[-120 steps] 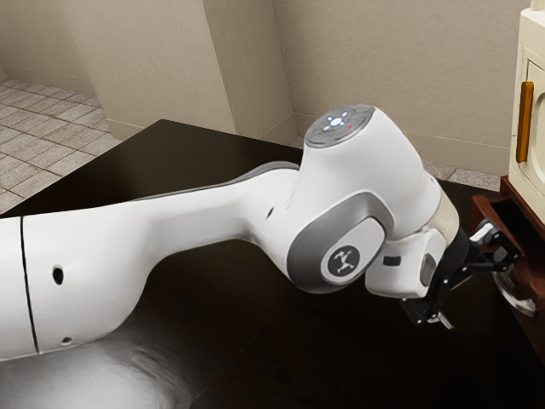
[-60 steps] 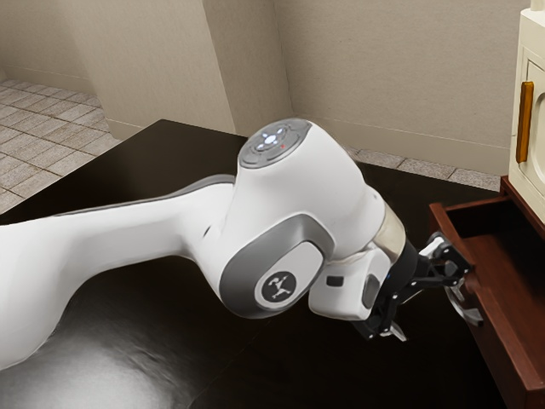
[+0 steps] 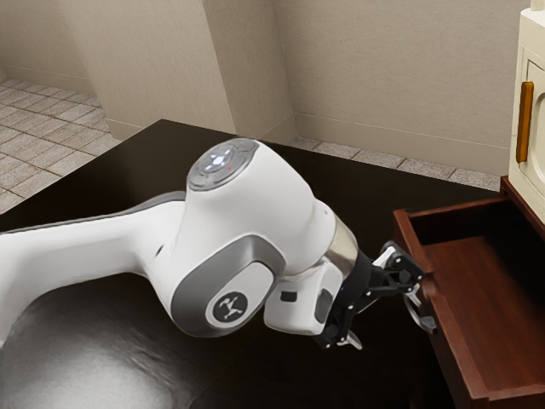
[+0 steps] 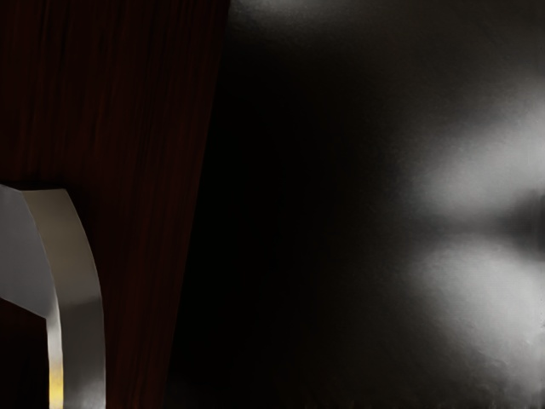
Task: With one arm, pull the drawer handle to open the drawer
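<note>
The open gripper (image 3: pixel 382 308) is at the front of the reddish-brown drawer (image 3: pixel 453 345) in the exterior view. Its two fingers stand wide apart, one close to the upper end of the curved silver handle (image 3: pixel 421 314), the other out over the dark table. Whether the near finger touches the handle I cannot tell. The drawer stands well out of its cabinet, its inside exposed. In the wrist view the metal handle (image 4: pixel 78 294) curves in front of the dark wooden drawer front (image 4: pixel 128 128).
A cream cabinet (image 3: pixel 531 183) with an orange-brown handle (image 3: pixel 525 122) rises above the drawer at the exterior view's right. The glossy black table (image 3: pixel 111 183) lies under the arm. Behind it are beige walls and a tiled floor.
The drawer has slid out a long way toward the exterior view's left. My arm and gripper have moved back the same way, staying beside the handle.
</note>
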Motion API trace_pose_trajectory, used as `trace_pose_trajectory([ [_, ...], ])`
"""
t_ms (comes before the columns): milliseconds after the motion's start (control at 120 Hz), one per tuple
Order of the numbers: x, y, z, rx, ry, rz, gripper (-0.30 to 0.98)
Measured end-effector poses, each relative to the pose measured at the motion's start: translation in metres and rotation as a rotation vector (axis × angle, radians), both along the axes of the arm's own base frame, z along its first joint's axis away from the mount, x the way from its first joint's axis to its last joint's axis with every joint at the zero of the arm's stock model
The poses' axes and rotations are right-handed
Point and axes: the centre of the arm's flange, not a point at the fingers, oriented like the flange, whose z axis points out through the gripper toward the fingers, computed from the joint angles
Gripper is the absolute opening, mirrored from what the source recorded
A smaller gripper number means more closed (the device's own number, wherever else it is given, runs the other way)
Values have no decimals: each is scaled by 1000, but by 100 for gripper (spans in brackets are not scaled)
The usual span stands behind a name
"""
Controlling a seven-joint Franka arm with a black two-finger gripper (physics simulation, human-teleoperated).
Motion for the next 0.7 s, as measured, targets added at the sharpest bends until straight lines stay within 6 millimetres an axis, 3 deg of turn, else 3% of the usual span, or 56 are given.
trace_pose_trajectory([
  [700,-28,31,-2,-11,-24,52,68],
])
